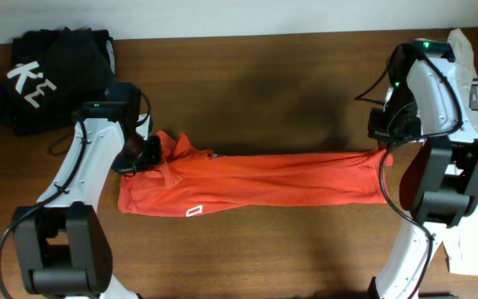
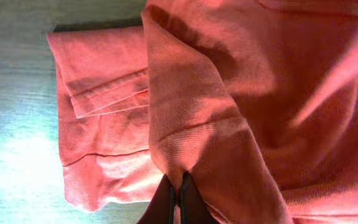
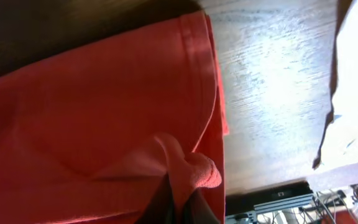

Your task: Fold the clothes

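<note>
The red-orange T-shirt (image 1: 264, 183) lies stretched in a long narrow band across the wooden table, with a small white print (image 1: 193, 211) near its front left. My left gripper (image 1: 146, 154) is shut on a raised fold at the shirt's left end (image 2: 185, 124); its dark fingers (image 2: 176, 198) pinch the cloth. My right gripper (image 1: 386, 139) is shut on a bunched pinch of cloth (image 3: 188, 168) at the shirt's right end, beside the hemmed edge (image 3: 197, 56).
A black folded garment with white letters (image 1: 52, 75) lies at the back left corner. A white garment (image 1: 471, 75) lies along the right edge, also in the right wrist view (image 3: 356, 93). Both arm bases stand at the table's front.
</note>
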`<action>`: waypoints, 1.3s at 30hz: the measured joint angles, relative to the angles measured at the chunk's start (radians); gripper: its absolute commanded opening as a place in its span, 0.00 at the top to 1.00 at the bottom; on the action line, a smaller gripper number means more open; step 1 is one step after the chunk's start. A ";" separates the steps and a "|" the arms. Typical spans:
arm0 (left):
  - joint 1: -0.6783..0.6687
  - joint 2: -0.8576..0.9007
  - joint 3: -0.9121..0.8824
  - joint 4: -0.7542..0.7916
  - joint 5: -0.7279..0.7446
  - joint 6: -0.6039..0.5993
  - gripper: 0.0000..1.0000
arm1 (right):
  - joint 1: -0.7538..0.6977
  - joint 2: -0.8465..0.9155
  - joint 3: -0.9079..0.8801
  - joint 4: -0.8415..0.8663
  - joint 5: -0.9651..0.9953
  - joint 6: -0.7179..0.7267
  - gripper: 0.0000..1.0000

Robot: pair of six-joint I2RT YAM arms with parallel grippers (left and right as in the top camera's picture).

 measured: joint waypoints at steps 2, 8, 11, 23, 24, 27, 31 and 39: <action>0.029 0.000 -0.037 -0.002 0.005 -0.005 0.66 | 0.001 -0.014 -0.084 0.092 0.008 -0.002 0.32; 0.038 0.000 -0.049 -0.117 -0.036 -0.011 0.65 | 0.001 -0.014 -0.149 0.129 0.047 -0.007 0.00; 0.015 -0.001 0.057 -0.102 0.047 0.005 0.99 | 0.001 -0.014 -0.150 0.136 0.042 -0.008 0.84; -0.080 0.296 0.061 -0.066 0.130 0.034 0.99 | 0.077 -0.044 -0.465 0.449 -0.090 -0.013 0.76; -0.043 0.296 0.047 -0.063 0.129 0.026 0.99 | 0.076 -0.064 -0.494 0.483 -0.094 -0.012 0.81; 0.074 0.279 0.003 -0.064 0.131 -0.039 1.00 | 0.077 -0.092 -0.531 0.526 -0.127 -0.011 0.81; 0.232 0.279 0.011 -0.098 0.040 -0.080 0.99 | 0.088 -0.050 -0.411 0.473 -0.203 -0.011 0.67; 0.283 0.330 0.496 -0.325 -0.068 -0.097 0.01 | 0.053 -0.036 -0.144 0.262 -0.263 -0.145 0.17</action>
